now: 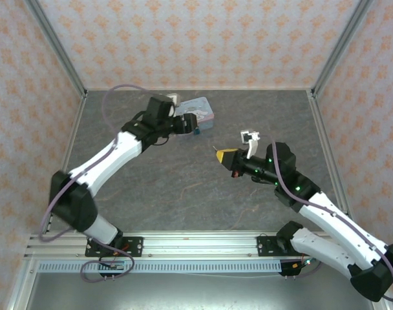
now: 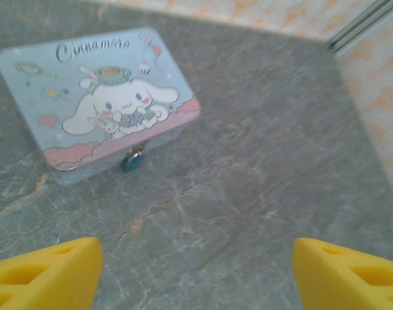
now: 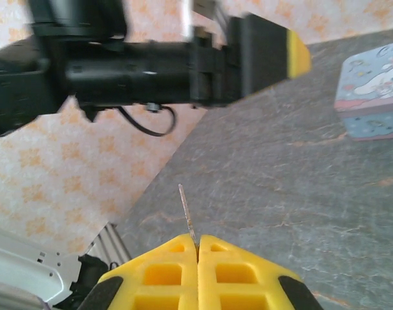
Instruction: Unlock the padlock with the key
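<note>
key (image 3: 187,213) straight out from right fingers (image 3: 261,274)

Of the key (image 3: 187,213), the head is buried inside the right claw (image 3: 198,242). The padlock (image 2: 132,160) is blurred, its keyhole unreadable. The tin (image 3: 371,90) is cut off at the frame's right edge.

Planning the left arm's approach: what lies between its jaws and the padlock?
Bare grey tabletop up to the padlock, as the left wrist view shows.
</note>
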You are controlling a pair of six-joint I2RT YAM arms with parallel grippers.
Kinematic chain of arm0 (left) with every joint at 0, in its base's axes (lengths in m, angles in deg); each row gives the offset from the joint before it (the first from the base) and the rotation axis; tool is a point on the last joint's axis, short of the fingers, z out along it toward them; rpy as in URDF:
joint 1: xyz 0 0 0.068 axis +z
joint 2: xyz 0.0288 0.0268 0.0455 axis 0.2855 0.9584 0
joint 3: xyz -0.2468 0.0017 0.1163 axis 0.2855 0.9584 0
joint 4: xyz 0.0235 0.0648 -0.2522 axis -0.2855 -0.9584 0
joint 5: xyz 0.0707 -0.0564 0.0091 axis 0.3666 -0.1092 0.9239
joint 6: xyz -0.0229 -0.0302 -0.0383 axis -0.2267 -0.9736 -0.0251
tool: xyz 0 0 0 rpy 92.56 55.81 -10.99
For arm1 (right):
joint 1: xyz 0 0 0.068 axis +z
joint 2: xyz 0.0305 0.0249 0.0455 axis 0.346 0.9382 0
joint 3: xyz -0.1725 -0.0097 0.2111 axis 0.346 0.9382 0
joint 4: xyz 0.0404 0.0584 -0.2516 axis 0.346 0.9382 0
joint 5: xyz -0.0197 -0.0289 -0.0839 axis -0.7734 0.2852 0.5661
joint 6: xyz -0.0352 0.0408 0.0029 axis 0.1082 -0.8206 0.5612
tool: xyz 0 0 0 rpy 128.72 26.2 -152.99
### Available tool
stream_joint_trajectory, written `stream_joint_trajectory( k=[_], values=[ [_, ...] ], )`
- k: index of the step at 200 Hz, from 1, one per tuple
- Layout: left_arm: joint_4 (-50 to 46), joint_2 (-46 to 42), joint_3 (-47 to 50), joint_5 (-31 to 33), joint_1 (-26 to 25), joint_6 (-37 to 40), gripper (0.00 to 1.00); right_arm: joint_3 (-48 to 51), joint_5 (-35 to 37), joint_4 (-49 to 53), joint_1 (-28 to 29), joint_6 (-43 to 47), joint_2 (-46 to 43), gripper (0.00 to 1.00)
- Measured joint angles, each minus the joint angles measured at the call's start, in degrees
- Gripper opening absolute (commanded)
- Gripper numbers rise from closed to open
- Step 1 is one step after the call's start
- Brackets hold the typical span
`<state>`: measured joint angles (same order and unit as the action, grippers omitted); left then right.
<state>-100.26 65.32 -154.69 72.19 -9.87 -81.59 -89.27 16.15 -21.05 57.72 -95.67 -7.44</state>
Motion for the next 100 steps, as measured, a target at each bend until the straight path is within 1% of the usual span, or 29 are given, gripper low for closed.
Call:
stream_joint_trajectory(
  k=[25,67,100],
  values=[
    [-0.5,11.7,-8.7,0.0,0.0,1.8,0.73,0.3,2.6,1.7,0.0,0.0,-3.1,0.0],
    [-3.2,29.0,-26.4,0.1,-0.6,6.5,0.73,1.0,4.9,4.1,0.0,0.0,-4.9,0.0],
    [-7.1,40.2,-40.6,0.2,-2.0,10.3,0.73,2.4,5.9,5.7,0.0,0.0,-5.1,0.0]
  ],
)
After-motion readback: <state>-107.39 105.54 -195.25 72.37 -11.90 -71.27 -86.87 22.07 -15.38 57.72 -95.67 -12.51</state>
